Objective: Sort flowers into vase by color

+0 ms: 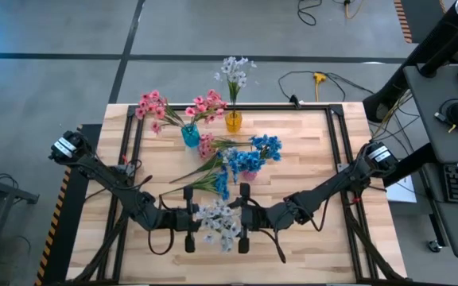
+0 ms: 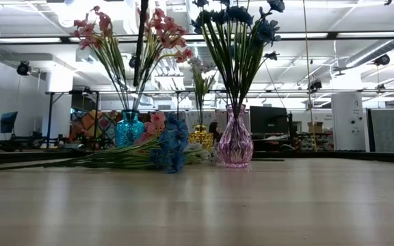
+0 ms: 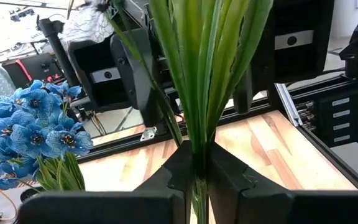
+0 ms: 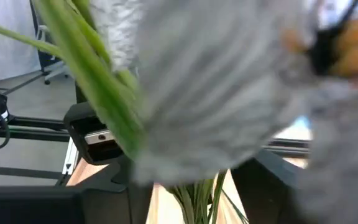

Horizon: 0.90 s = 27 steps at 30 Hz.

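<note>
High view: both arms meet at the near middle of the table (image 1: pixel 308 238). The left pincer (image 1: pixel 189 218) and right pincer (image 1: pixel 243 216) flank a white-lavender spray (image 1: pixel 219 224), which sits between them. Behind stand a teal vase (image 1: pixel 190 135) holding pink blooms, a yellow vase (image 1: pixel 234 121) holding pale blooms, and a pink vase (image 1: pixel 249 173) holding blue blooms. Loose pink and blue stems (image 1: pixel 205 171) lie on the table between the vases and the pincers.

Low view: neither pincer shows. The three vases stand upright; loose stems lie flat beside the teal vase.

Left wrist view: the left pincer is clamped on the green stems of the spray, fingers pressed close on either side. Blue blooms stand beside it.

Right wrist view: pale blooms and green stems fill the frame very close. The fingers stand apart around the stems, and I cannot tell whether they bear on them.

Judgement: the step in hand appears to be a handover or re-grip of the pale spray, bound for the yellow vase. It should be taken low on the stems, one pincer kept firm until the other is secure, then lifted clear of the loose stems and lowered upright into the vase mouth without tipping it.

Writing: none legible in any view.
</note>
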Motion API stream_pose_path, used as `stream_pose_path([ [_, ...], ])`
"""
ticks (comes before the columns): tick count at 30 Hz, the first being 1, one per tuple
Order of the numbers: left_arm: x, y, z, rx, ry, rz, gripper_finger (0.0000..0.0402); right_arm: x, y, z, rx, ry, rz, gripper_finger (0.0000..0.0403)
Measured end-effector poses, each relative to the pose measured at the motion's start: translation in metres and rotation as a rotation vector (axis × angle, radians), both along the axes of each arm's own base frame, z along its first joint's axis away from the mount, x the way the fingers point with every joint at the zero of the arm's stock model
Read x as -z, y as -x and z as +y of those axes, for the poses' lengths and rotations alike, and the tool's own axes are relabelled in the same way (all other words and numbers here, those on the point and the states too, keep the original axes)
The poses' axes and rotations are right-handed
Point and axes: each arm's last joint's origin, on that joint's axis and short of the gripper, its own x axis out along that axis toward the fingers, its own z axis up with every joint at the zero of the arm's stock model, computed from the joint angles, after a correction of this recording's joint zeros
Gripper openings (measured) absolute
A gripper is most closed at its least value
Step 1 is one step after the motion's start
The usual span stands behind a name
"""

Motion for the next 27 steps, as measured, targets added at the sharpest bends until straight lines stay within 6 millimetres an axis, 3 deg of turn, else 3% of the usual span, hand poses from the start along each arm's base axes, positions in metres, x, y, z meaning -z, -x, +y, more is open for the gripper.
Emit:
stream_pose_path([
  [8, 0.000, 0.000, 0.000, -0.002, 0.000, 0.000, 0.0071, 0.000, 0.000, 0.000, 0.001, 0.001, 0.000, 0.0131],
  [16, -0.001, 0.001, 0.001, -0.001, -0.005, 0.007, 0.0148, -0.002, 0.001, -0.001, 0.000, 0.002, -0.001, 0.0098],
  [21, 0.001, 0.010, -0.002, 0.022, -0.017, 0.070, 0.0182, -0.013, 0.010, -0.002, -0.007, -0.005, 0.007, 0.0083],
  [27, -0.003, 0.027, -0.003, 0.051, -0.002, 0.148, 0.0192, -0.030, 0.026, -0.009, -0.005, -0.040, 0.056, 0.0066],
])
